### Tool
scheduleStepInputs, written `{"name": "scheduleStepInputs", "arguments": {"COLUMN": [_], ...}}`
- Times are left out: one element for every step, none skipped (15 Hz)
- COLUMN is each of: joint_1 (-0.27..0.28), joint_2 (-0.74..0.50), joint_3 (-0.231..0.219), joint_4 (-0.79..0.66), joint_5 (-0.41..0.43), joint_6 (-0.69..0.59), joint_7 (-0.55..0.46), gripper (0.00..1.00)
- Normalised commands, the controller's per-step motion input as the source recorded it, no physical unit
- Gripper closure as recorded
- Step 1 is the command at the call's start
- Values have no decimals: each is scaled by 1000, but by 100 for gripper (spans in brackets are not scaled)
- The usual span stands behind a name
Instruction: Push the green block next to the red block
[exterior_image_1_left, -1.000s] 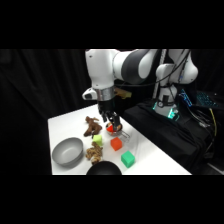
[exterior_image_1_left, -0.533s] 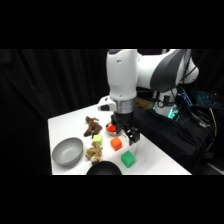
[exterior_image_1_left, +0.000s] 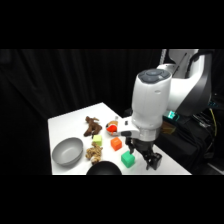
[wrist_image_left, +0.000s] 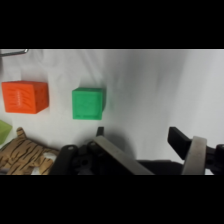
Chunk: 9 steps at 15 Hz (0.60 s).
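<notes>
Fingers (wrist_image_left: 192, 155) of our gripper (wrist_image_left: 145, 150) stand apart with nothing between them, low over the white table (wrist_image_left: 150, 80) at its near edge. Just beyond them we see the green block (wrist_image_left: 88, 103) sitting flat on the table, beside the gripper (exterior_image_1_left: 147, 159) in the side view, not touched. A bare gap separates it from the red block (wrist_image_left: 25, 97), which lies past the green block (exterior_image_1_left: 128, 159). Near the red block (exterior_image_1_left: 116, 144) we make out a lime block (exterior_image_1_left: 97, 141), a striped toy (wrist_image_left: 22, 152), and farther off a grey bowl (exterior_image_1_left: 67, 151).
</notes>
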Motion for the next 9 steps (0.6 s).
{"name": "scheduleStepInputs", "arguments": {"joint_1": [186, 188, 200, 203, 201, 193, 193, 154, 140], "joint_2": [343, 328, 332, 319, 325, 318, 300, 281, 256], "joint_3": [-64, -77, -100, -117, -128, -140, -161, -138, -139], "joint_4": [185, 196, 210, 211, 212, 211, 207, 206, 197], "joint_5": [-155, -133, -130, -122, -115, -108, -110, -68, -60], "joint_6": [285, 262, 239, 223, 217, 203, 189, 161, 142], "joint_7": [271, 240, 235, 214, 189, 168, 166, 116, 100], "gripper": [0, 0, 0, 0, 0, 0, 0, 0, 0]}}
